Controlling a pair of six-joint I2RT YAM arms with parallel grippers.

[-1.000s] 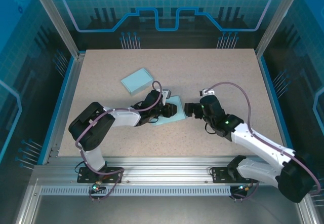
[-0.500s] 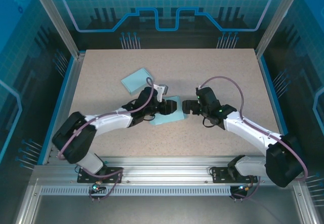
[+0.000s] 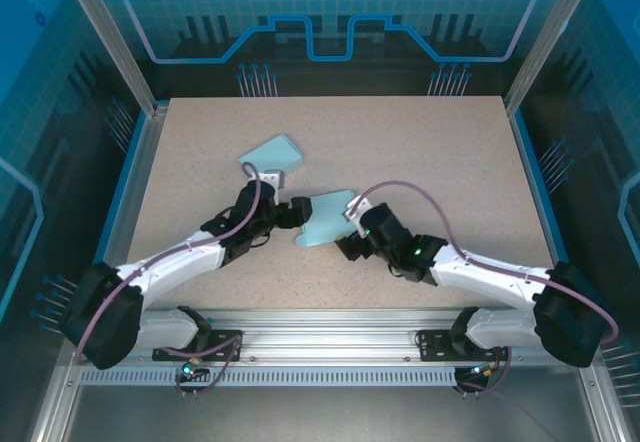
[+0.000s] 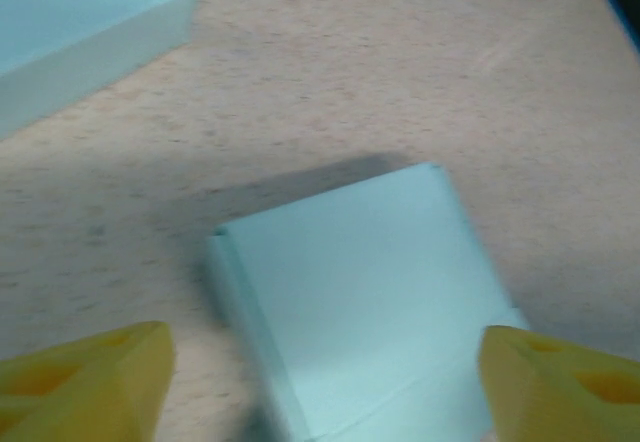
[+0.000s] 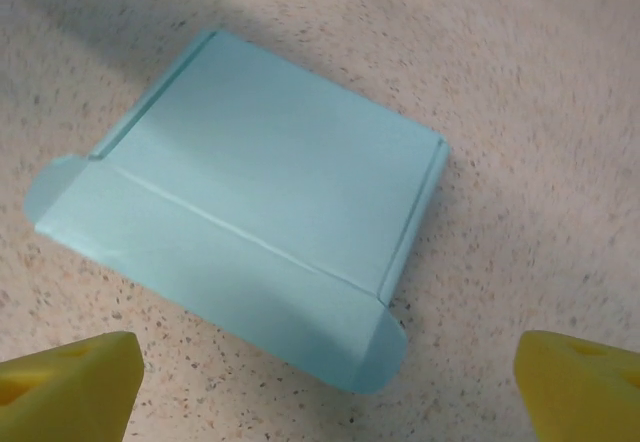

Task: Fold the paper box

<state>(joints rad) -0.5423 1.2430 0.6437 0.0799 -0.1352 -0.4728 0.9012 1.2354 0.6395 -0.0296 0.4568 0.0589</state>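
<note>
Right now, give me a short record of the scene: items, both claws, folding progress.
surface: speckled beige tabletop
workpiece: mostly folded pale-blue paper box, front flap still out, lying between the claws
other item: assembled-looking pale-blue paper box, farther back left
left claw: open, empty, at the workpiece's left edge
right claw: open, empty, by the workpiece's near right corner
progress: lid closed over, front flap not yet tucked in

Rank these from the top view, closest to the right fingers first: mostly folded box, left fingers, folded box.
1. Nearest: mostly folded box, just ahead of the right fingers.
2. Next: left fingers, at the mostly folded box's left edge.
3. Farthest: folded box, farther back and left.
</note>
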